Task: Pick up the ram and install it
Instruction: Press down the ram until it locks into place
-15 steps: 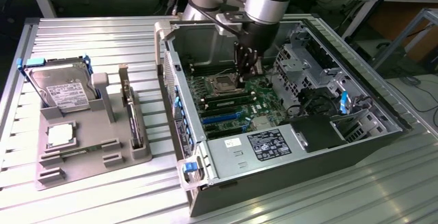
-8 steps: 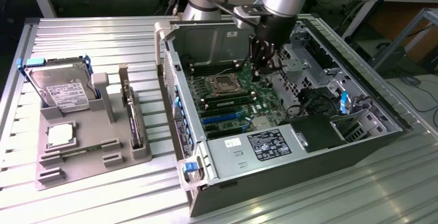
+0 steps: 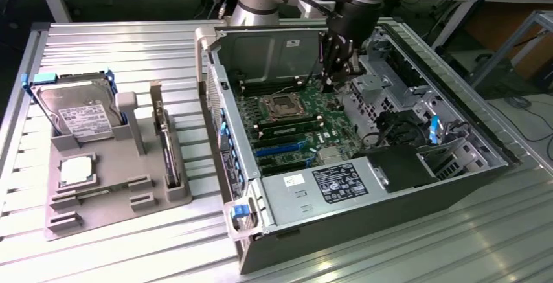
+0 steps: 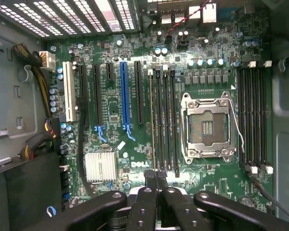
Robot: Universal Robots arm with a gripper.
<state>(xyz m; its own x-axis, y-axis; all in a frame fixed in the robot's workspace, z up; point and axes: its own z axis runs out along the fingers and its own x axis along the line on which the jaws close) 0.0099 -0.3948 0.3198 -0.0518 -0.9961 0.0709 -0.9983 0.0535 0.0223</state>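
- The gripper [image 3: 328, 85] hangs inside the open computer case [image 3: 363, 186]. It is over the motherboard [image 3: 320, 134], at about 2 o'clock from the CPU socket [image 3: 283, 106] in the exterior view.
- In the wrist view the gripper [image 4: 156, 177] has its two black fingers [image 4: 144, 207] pressed together with no gap, and nothing can be seen gripped between them. Their tips sit just off the end of a bank of memory slots.
- The ram [image 3: 289, 127] is a thin green stick lying along the memory slots at 6 o'clock of the CPU socket in the exterior view. It is well apart from the gripper tips.
- In the wrist view the ram [image 4: 151, 120] shows edge-on as a pale strip in the slot of that bank farthest from the CPU socket [image 4: 207, 126]. Three dark slots lie between the ram and the socket. Whether it is fully seated cannot be told.
- A blue expansion slot [image 4: 125, 96] runs parallel to the ram on its far side from the socket, and a finned silver heatsink [image 4: 100, 166] is near that slot's end.
- At 9 o'clock of the case in the exterior view, a grey parts tray [image 3: 112, 186] rests on the ribbed metal table [image 3: 129, 43].
- The tray holds a hard drive [image 3: 78, 111] at its 12 o'clock end, a processor chip [image 3: 76, 169] lying flat, and an upright expansion card [image 3: 166, 147] along its 3 o'clock side.
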